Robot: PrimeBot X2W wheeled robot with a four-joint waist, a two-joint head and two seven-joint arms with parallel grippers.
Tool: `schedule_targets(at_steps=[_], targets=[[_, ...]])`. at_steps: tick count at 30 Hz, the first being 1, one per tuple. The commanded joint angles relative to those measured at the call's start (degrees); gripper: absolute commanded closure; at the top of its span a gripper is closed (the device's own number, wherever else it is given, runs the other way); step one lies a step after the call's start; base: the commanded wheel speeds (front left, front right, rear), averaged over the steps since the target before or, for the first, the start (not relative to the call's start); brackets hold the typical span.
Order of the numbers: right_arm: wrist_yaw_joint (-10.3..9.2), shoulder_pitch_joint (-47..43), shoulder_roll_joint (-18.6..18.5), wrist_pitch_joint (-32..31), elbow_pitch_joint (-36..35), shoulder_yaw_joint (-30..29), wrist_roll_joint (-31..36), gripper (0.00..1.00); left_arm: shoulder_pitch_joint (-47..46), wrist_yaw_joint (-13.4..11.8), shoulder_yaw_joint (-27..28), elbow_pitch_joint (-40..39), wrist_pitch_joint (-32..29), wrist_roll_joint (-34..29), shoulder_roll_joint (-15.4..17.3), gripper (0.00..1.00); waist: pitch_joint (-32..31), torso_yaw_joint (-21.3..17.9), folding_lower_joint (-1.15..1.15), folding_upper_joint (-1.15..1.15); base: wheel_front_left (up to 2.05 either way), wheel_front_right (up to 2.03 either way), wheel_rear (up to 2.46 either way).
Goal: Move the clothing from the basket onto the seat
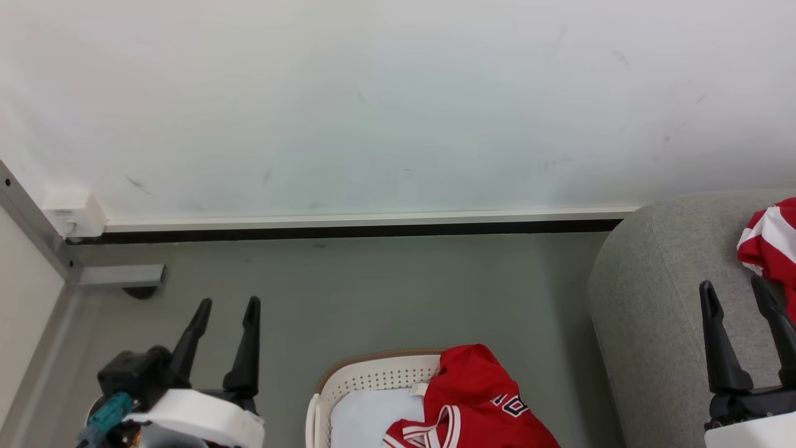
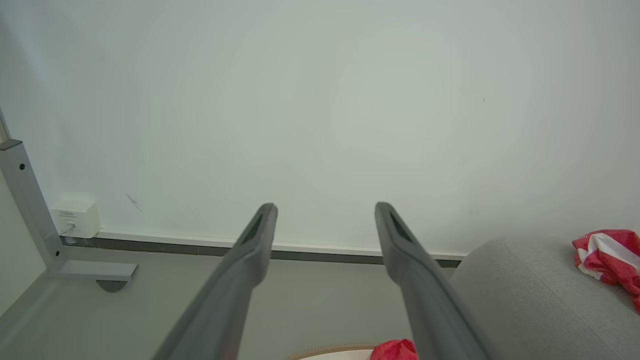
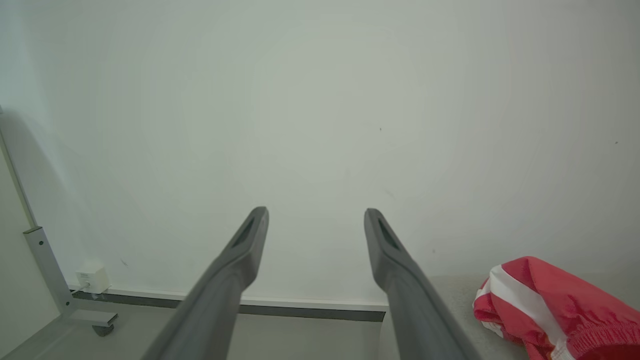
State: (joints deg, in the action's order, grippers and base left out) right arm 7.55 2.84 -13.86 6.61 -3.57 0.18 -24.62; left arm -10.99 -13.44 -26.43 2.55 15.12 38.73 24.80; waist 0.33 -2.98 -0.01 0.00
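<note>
Down at 6 o'clock in the head view, a red jersey point(image 1: 479, 398) lies heaped in the basket point(image 1: 373, 372), spilling over its rim on the 3 o'clock side. It is soft, crumpled red cloth, with a red-and-white striped collar band at the bottom edge and dark, white-edged lettering toward 4 o'clock. A flat white sheet point(image 1: 373, 418) lines the basket at the jersey's 9 o'clock. The basket itself is white and perforated with a brown rim band, and the frame cuts it off at the bottom.

Out at 3 o'clock, a second jersey point(image 1: 768, 242) sits bunched on the seat point(image 1: 653, 298), red with broad white stripes. In the right wrist view it shows a gathered elastic hem. The seat is big, light grey and woven, with a rounded corner. A strip of grey-green floor point(image 1: 385, 292) lies between it and the basket.

The right pincer point(image 1: 732, 283) hangs at 4 o'clock over the seat, fingers spread wide and pinching nothing, the second jersey just beside its outer finger. The left pincer point(image 1: 229, 302) is at 8 o'clock over the floor, well apart from the basket, likewise spread and gripping nothing.

Beyond, toward 12 o'clock, there is a scuffed white wall point(image 1: 373, 112) with a dark baseboard strip point(image 1: 360, 230). At 9 o'clock a small white box point(image 1: 74, 214) sits by a grey metal frame foot point(image 1: 118, 275).
</note>
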Motion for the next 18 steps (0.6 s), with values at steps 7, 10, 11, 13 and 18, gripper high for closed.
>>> schedule_targets(at_steps=[7, 10, 11, 13, 18], targets=[[-0.13, -5.0, 2.8, 6.2, 2.9, 3.1, 2.7, 0.00, 8.3, 3.2, 8.7, -1.6, 0.0, -8.9, -5.1, 0.00, -0.3, 0.7, 0.01, 0.00, 0.00, 0.00, 0.00], [-0.13, -5.8, 4.5, 7.2, 5.1, 3.9, 3.1, 0.00, 9.4, 5.5, 10.8, -0.8, 0.0, -11.0, -7.5, 0.00, 0.1, 1.2, 0.01, 0.00, 0.00, 0.00, 0.00], [-0.13, -5.9, 5.2, 7.6, 5.8, 4.0, 2.8, 0.00, 9.6, 6.2, 11.4, -0.5, 0.0, -11.8, -8.2, 0.00, 0.2, 1.4, 0.01, 0.00, 0.00, 0.00, 0.00], [-0.13, -5.6, 6.1, 8.0, 7.0, 4.1, 2.4, 0.00, 9.5, 7.6, 12.5, 0.1, 0.0, -12.7, -9.4, 0.00, 0.6, 1.6, 0.01, 0.00, 0.00, 0.00, 0.00], [-0.13, -3.5, 7.5, 8.5, 9.1, 5.1, 3.2, 0.00, 9.1, 10.5, 15.0, 1.7, 0.0, -15.4, -11.4, 0.00, 1.0, 1.6, 0.01, 0.00, 0.00, 0.00, 0.00]])
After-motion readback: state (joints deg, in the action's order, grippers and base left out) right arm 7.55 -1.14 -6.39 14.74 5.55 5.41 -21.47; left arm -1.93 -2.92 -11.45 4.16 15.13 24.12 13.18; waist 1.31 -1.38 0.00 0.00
